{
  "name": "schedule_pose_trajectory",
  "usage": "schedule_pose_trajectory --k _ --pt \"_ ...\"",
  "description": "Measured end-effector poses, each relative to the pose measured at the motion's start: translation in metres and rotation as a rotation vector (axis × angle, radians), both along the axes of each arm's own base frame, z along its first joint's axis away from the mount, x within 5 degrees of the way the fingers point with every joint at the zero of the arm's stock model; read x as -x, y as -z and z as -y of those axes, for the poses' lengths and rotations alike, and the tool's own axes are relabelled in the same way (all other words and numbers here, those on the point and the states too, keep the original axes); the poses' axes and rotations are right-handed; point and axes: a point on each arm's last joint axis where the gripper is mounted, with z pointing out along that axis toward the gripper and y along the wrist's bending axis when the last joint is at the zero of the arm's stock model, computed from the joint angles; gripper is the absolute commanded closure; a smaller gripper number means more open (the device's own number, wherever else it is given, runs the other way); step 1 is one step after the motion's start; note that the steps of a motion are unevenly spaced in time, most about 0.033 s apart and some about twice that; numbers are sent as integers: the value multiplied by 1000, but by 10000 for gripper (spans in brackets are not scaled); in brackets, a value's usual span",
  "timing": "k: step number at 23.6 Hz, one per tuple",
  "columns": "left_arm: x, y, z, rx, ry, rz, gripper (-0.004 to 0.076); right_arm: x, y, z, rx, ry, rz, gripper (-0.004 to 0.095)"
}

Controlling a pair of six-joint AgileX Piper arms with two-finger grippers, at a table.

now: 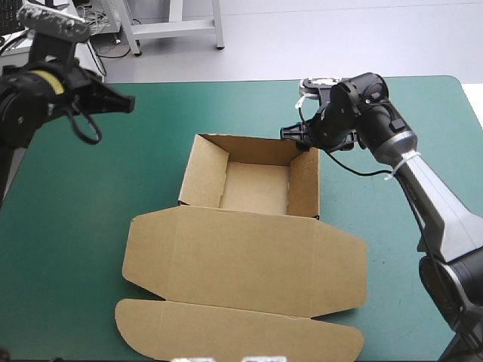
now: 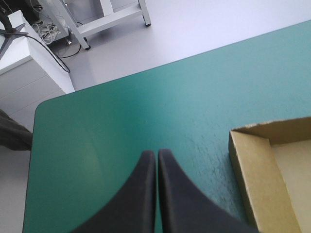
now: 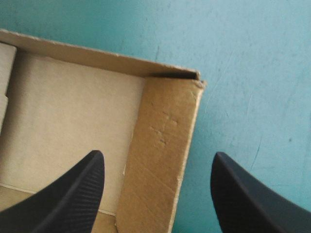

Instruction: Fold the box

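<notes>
While the left pincer (image 2: 156, 153) hangs closed over teal-green cover (image 1: 90, 196), the right pincer (image 3: 158, 155) straddles the box (image 1: 249, 249) wall, spread.

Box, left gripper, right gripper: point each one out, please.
box (image 1: 256, 188), high view, on the tray's floor.
left gripper (image 2: 156, 153), left wrist view, where the shut fingertips meet.
right gripper (image 3: 158, 154), right wrist view, midway between the open fingertips.

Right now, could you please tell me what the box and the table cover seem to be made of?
The box: brown board, likely cardboard, matte; its cut edges look rough and fibrous, with pressed fold lines. The teal-green cover: perhaps a vinyl or rubber mat, matte with a fine pebbled grain; which, I cannot tell.
</notes>
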Motion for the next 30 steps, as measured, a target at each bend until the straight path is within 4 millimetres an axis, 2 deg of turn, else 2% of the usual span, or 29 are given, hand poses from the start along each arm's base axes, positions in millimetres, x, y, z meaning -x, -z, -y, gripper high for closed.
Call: schedule_pose_trajectory --k 2,3,4,14,15,16,17,18,19,20,24,25,27,29,30 --pt "21 5 -9 -5 -1 -10 734 1 14 0 16 -1 -44 319" --pt "41 14 -17 -17 -4 -28 734 1 25 0 31 -1 -82 319" --pt "50 20 -21 -22 -4 -39 734 1 32 0 39 1 -102 319" --pt "131 101 -50 -44 15 -168 734 -14 86 -11 55 11 -253 327" --pt "139 110 -54 -47 15 -175 734 -15 90 -12 57 11 -262 368" --pt "155 125 -60 -48 15 -177 734 -18 98 -13 61 12 -283 404" --pt "162 135 -63 -50 15 -183 734 -18 100 -14 62 10 -287 522" --pt "170 148 -66 -53 14 -193 734 -19 103 -14 65 6 -292 677" --pt "178 162 -69 -54 13 -203 734 -19 103 -14 65 5 -293 936" --pt "186 180 -72 -53 11 -224 734 -19 103 -14 67 5 -291 914" --pt "199 212 -75 -14 6 -263 734 -20 103 -14 68 6 -287 915" --pt "203 229 -75 19 -6 -292 734 -20 103 -14 65 6 -282 915" --pt "207 250 -74 74 -28 -309 734 -21 103 -14 66 -3 -278 913" --pt "211 266 -73 105 -26 -315 734 -23 102 -7 57 2 -283 913" --pt "212 268 -74 116 -22 -306 734 -28 99 7 54 16 -278 913"
